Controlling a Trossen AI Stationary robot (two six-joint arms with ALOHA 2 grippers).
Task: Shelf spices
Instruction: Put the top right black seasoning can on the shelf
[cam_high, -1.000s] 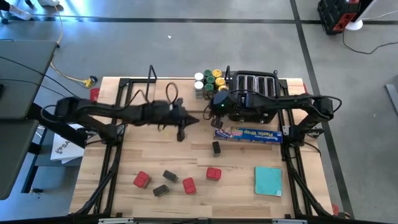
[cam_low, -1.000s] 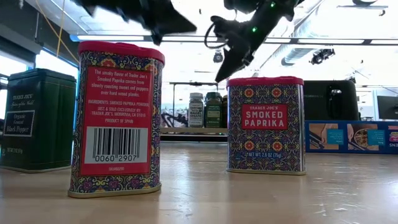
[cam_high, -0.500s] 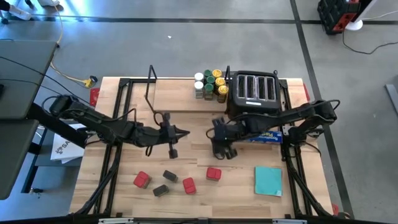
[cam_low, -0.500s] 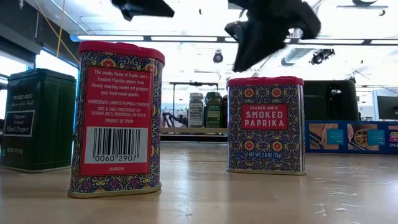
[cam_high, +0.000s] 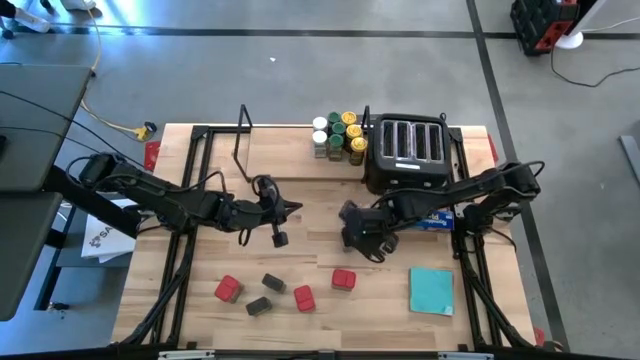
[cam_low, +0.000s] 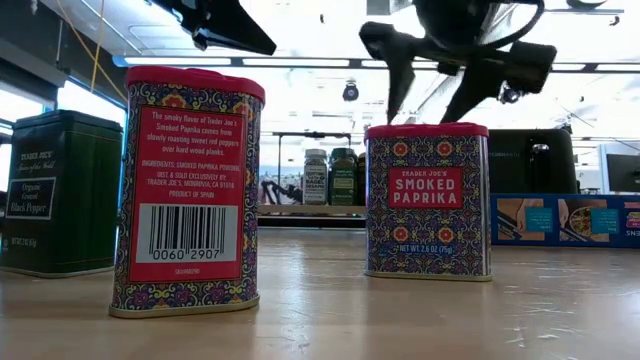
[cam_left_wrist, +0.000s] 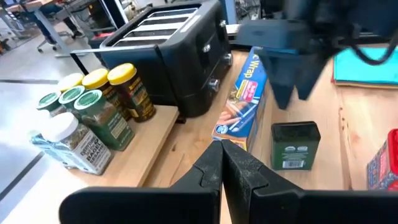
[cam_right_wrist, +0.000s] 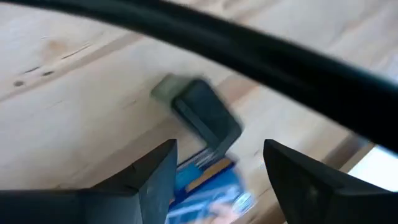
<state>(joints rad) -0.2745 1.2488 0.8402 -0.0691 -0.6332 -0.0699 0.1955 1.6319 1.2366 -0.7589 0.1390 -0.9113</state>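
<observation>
Light wood planks make up the table, which stands on a grey floor. Along its far edge runs the shelf, a pale plank with a thin black wire upright at its left end. On its right part stand the round jars with white, green and yellow lids, clustered just beside a black four-slot toaster (the left wrist view shows them tight together, lids level). A blue plastic-wrap box lies on the table in front of the toaster.

Nearer the front edge are the loose tins: three red tins spread in a row, and two dark tins among them. A flat teal square lies well to their right. In the low view two red paprika tins stand upright, with a dark green pepper tin at the far left.

The right hand hovers over mid-table with its fingers spread apart, well above one dark tin that sits on the wood below them, untouched as far as can be seen. The left hand hangs above the table to the left of centre, fingers pressed together and holding nothing.
</observation>
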